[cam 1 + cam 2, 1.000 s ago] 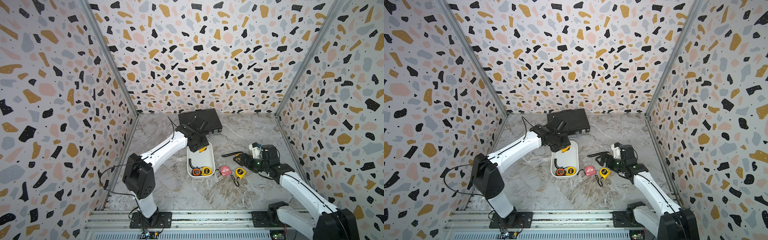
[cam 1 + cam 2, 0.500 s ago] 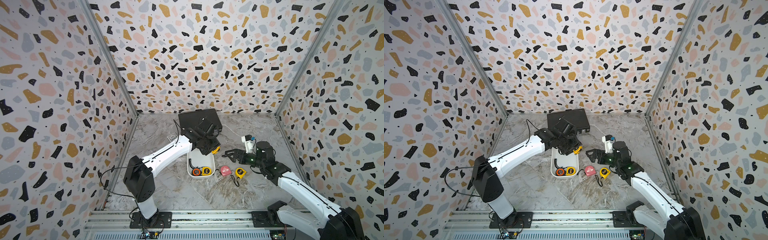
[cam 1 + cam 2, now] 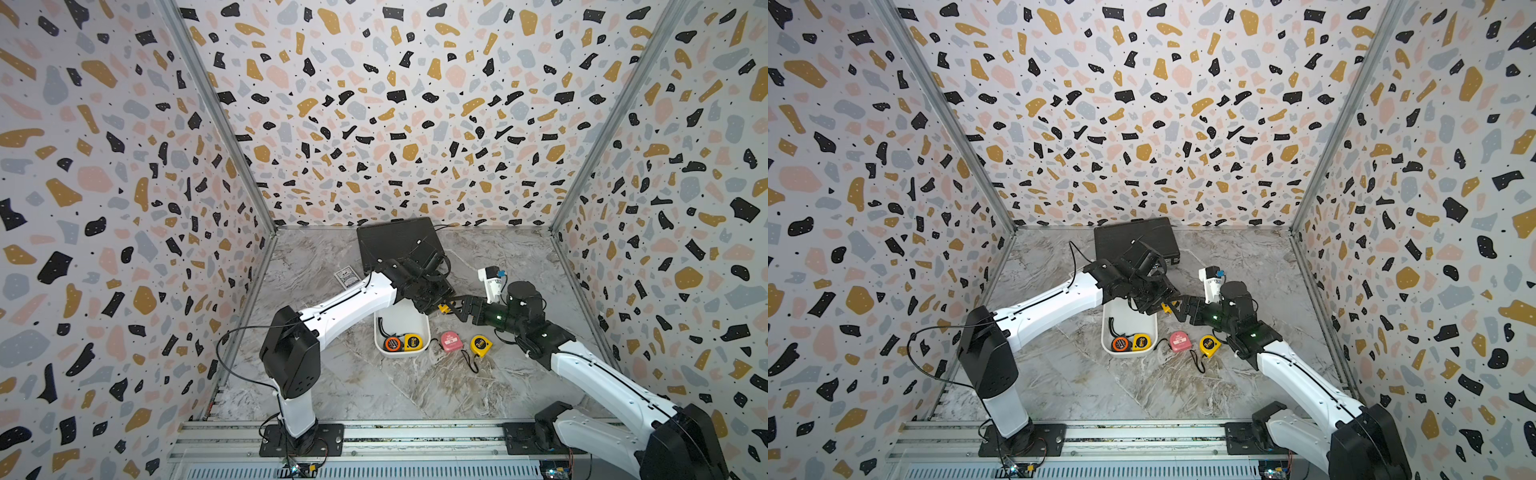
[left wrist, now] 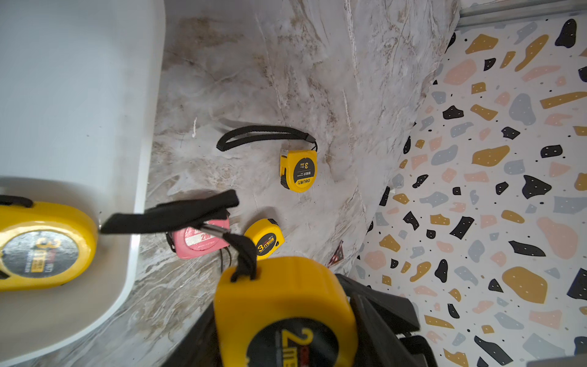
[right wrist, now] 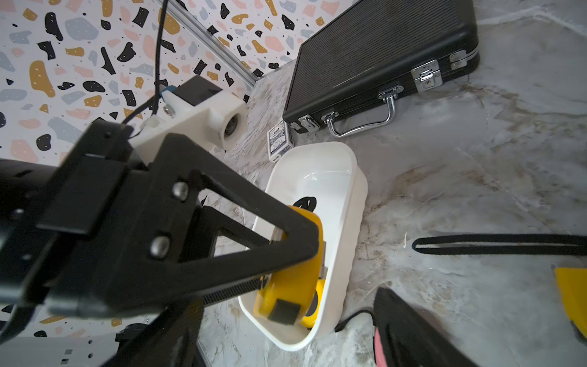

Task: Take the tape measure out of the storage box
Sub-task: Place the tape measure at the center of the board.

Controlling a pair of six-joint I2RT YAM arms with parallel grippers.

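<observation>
The storage box (image 3: 401, 323), a shallow white tray (image 3: 1128, 322) (image 5: 320, 178), holds an orange-black tape measure (image 3: 392, 344) and a yellow one (image 3: 412, 341) (image 4: 41, 244). My left gripper (image 3: 433, 305) (image 4: 286, 321) is shut on a yellow tape measure (image 3: 443, 308) (image 3: 1165, 307) (image 4: 286, 305) (image 5: 293, 279). It holds this in the air beside the box's far right corner, with the black strap dangling. My right gripper (image 3: 457, 306) (image 3: 1177, 309) (image 5: 286, 343) is open and level with the held tape measure. Its fingertips are just to the right of it and do not grip it.
A pink tape measure (image 3: 451, 340) (image 4: 200, 238) and a yellow one (image 3: 481, 345) (image 4: 265, 240) lie on the marble floor right of the box. Another yellow one (image 4: 298, 170) with a strap lies farther off. A black briefcase (image 3: 395, 243) (image 5: 381, 60) and a card deck (image 3: 347, 277) sit behind.
My left gripper has lifted the yellow tape measure out of the box and carried it right. My right arm has swung left from the floor to meet it.
</observation>
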